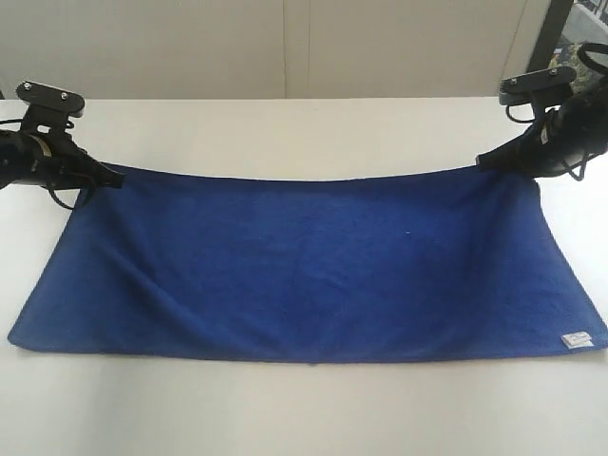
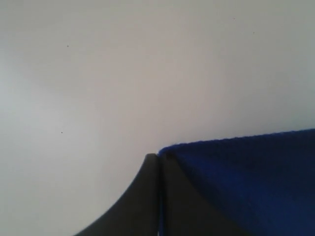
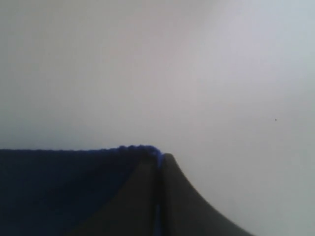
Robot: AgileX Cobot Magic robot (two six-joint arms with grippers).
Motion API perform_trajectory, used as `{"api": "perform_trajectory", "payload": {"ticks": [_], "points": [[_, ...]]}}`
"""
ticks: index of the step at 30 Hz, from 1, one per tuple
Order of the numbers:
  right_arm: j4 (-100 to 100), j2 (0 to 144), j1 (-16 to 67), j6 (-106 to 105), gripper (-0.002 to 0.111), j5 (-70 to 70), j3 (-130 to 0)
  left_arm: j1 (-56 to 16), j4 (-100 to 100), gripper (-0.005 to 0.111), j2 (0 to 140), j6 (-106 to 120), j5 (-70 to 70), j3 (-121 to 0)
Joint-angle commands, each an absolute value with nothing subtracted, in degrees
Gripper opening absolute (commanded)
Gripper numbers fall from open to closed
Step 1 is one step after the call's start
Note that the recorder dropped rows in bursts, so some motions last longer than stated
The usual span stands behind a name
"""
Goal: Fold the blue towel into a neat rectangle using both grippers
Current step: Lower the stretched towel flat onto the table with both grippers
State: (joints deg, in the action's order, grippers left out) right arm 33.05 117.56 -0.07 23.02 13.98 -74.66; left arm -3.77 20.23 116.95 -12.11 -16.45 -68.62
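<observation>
Two end effectors [image 1: 114, 178] [image 1: 484, 161] tight on blue towel [image 1: 313, 261] corners

No text, brand, number or sign can be read in any of the 3 views. The only label is a small white tag [image 1: 577, 339] at the lower right of the exterior frame, on the near corner of the blue towel [image 1: 304, 266]. It carries a faint dark mark, too small and blurred to make out.

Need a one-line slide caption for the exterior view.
The left end effector and right end effector each shut on a back corner of the blue towel spread across the white table.
</observation>
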Motion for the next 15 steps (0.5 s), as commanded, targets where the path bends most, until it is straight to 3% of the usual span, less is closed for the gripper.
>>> {"api": "perform_trajectory", "payload": {"ticks": [1,4,9,11,15], "points": [[33.4,117.6,-0.7,22.8,0.000,12.5,-74.9,-3.4,19.7,0.000,117.6,-13.2,-16.5,-68.8],[33.4,117.6,-0.7,22.3,0.002,12.5,-74.9,-3.4,19.7,0.008,117.6,-13.2,-16.6,-68.8],[33.4,117.6,-0.7,21.7,0.035,12.0,-74.9,-3.4,19.7,0.057,117.6,-13.1,-16.6,-68.8],[33.4,117.6,-0.7,21.7,0.043,12.1,-74.9,-3.4,19.7,0.063,117.6,-13.1,-16.6,-68.8],[33.6,116.9,-0.7,23.4,0.041,18.0,-76.8,-3.4,19.7,0.063,115.1,-13.1,-15.1,-68.8]]}}
